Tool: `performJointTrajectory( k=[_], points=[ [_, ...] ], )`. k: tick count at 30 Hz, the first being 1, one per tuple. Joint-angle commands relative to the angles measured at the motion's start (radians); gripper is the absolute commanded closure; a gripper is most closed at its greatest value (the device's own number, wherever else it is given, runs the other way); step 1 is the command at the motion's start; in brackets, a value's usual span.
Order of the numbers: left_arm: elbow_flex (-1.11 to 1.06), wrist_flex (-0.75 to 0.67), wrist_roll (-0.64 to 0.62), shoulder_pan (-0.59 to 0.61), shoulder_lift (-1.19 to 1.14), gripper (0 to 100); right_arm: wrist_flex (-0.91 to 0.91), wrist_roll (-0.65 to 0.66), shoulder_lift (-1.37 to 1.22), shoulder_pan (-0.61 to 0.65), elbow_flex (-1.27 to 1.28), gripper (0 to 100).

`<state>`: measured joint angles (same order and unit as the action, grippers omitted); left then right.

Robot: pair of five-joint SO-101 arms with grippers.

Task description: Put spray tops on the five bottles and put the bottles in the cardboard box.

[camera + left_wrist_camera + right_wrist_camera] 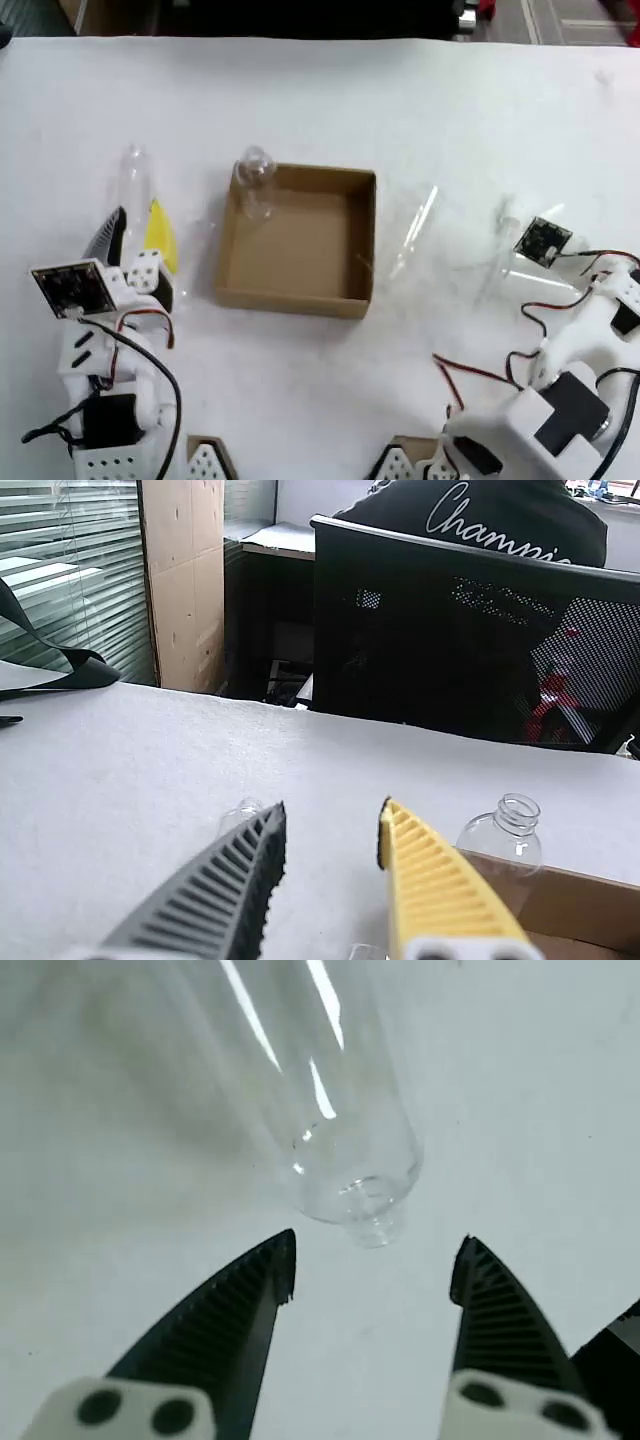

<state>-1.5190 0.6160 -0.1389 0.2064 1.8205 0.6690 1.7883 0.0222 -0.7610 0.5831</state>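
The cardboard box (350, 300) sits open in the middle of the white table (300, 90). An upright bottle (254, 185) of clear plastic stands at the box's far left corner. It cannot be told whether it is inside the wall or just outside it. In the left wrist view its neck is open with no spray top on it, and the box wall hides its lower part.

The left pincer (333, 825) is left of the box, above the table. Its black finger (235, 880) and yellow finger (430, 880) are apart, with nothing held between them. Just beyond their tips, on the far side, the left bottle (133, 170) lies on the table, and its clear end shows in the gap between the fingers.

Two more clear bottles lie right of the box. The middle bottle (415, 235) is near the box's right wall. The right bottle (497, 255) is farther right, just beside the right arm (590, 330).

The right pincer (375, 1250) is low over the table with its two black fingers spread wide and gripping nothing. The right bottle's open neck, without a spray top, points into that gap and stops just short of the tips.

A black chair (470, 650) stands beyond the table's far edge.
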Motion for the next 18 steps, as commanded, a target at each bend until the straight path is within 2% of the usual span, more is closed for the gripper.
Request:
performJointTrajectory(
  k=[1,7,11,13,18],
  points=[
    [0.014,-0.029,0.006,-0.013,0.007,85,-0.018,0.051,-0.019,-0.005,-0.046,76.8],
    [0.014,-0.029,0.006,-0.013,0.007,85,-0.036,0.043,-0.085,0.041,-0.040,76.9],
    [0.014,-0.029,0.006,-0.013,0.007,85,0.019,-0.087,-0.093,0.108,-0.037,76.9],
    [0.014,-0.029,0.006,-0.013,0.007,85,0.085,-0.104,-0.077,0.153,-0.037,77.6],
    [0.014,-0.029,0.006,-0.013,0.007,85,0.295,-0.110,-0.002,0.295,-0.037,90.6]
  ],
)
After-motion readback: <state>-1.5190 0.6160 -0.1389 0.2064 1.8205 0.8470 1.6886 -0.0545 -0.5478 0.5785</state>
